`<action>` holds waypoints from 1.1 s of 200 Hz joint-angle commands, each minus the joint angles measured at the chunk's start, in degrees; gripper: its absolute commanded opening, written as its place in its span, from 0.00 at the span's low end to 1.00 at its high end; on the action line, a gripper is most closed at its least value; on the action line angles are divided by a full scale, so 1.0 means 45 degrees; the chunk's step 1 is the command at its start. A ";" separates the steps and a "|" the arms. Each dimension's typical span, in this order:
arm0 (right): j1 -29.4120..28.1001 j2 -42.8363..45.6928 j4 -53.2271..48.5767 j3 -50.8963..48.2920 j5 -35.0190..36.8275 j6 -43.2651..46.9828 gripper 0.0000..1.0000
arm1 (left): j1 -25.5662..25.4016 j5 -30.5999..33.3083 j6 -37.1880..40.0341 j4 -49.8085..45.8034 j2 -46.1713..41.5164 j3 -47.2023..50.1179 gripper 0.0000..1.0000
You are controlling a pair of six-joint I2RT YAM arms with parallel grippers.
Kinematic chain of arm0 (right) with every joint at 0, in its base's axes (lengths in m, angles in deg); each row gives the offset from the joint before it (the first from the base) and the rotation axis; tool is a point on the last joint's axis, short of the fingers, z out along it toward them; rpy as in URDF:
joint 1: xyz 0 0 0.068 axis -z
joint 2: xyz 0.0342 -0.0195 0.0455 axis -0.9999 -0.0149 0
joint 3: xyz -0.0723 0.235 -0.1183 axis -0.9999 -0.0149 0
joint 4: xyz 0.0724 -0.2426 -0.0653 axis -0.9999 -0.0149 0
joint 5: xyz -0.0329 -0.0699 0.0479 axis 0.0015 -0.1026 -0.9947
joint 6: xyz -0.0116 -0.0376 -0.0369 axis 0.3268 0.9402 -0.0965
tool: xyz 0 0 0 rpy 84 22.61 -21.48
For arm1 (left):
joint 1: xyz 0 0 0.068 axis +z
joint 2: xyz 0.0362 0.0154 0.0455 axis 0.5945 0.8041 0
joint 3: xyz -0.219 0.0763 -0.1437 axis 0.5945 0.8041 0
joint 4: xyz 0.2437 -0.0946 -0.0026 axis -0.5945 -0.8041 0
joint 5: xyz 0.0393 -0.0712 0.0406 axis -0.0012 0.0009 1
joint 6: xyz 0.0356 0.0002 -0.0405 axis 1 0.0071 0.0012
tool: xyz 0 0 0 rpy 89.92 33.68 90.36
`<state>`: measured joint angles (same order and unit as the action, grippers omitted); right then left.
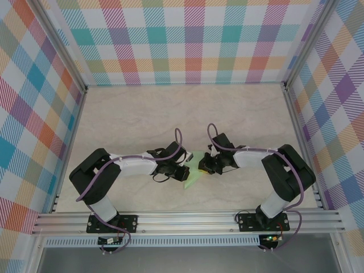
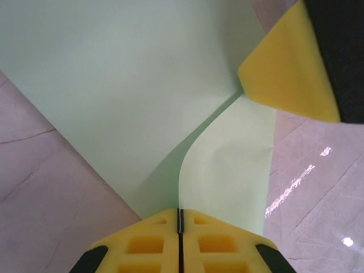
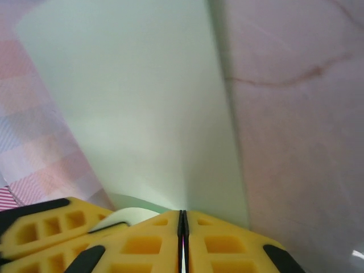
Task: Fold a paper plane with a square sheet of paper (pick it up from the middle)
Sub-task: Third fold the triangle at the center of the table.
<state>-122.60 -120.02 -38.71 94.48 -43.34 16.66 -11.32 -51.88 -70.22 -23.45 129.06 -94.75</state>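
The square sheet of paper [image 1: 192, 175] is pale green and lies partly folded over between my two grippers, on the table near its front middle. My left gripper [image 1: 185, 170] is shut on one edge of it. In the left wrist view the sheet [image 2: 125, 85] curls up out of the closed left gripper [image 2: 180, 211] along a soft crease. A yellow fingertip [image 2: 290, 68] of the right gripper is at the folded flap, by the sheet's side edge. My right gripper [image 1: 202, 165] is at the sheet [image 3: 142, 102] too, its jaws slightly open. The paper plane is still being folded.
The marble-look tabletop [image 1: 170, 114] lies beyond the grippers, walled by checked panels [image 1: 182, 40] at the back and sides. An aluminium rail [image 1: 187, 219] runs along the near edge. The left gripper's yellow fingers [image 3: 45, 233] sit close beside the right one.
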 commanded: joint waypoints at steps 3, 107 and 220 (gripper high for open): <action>0.0012 -0.0564 0.0223 -0.0624 0.0171 0.0201 0.10 | 0.0080 -0.0216 0.0196 -0.1161 0.0463 0.0081 0.07; -0.0717 0.2148 0.1589 -0.1235 -0.0296 -0.1026 0.07 | 0.0083 -0.0083 0.0030 -0.1153 0.0307 0.0064 0.07; -0.1883 0.0827 0.2148 -0.2149 0.0585 -0.1966 0.04 | 0.0091 -0.0220 0.0052 -0.1121 0.0349 0.0056 0.07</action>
<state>-130.88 -116.78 -27.49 87.25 -41.81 8.68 -11.32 -52.26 -70.24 -23.71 129.13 -94.88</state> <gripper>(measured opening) 0.047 0.076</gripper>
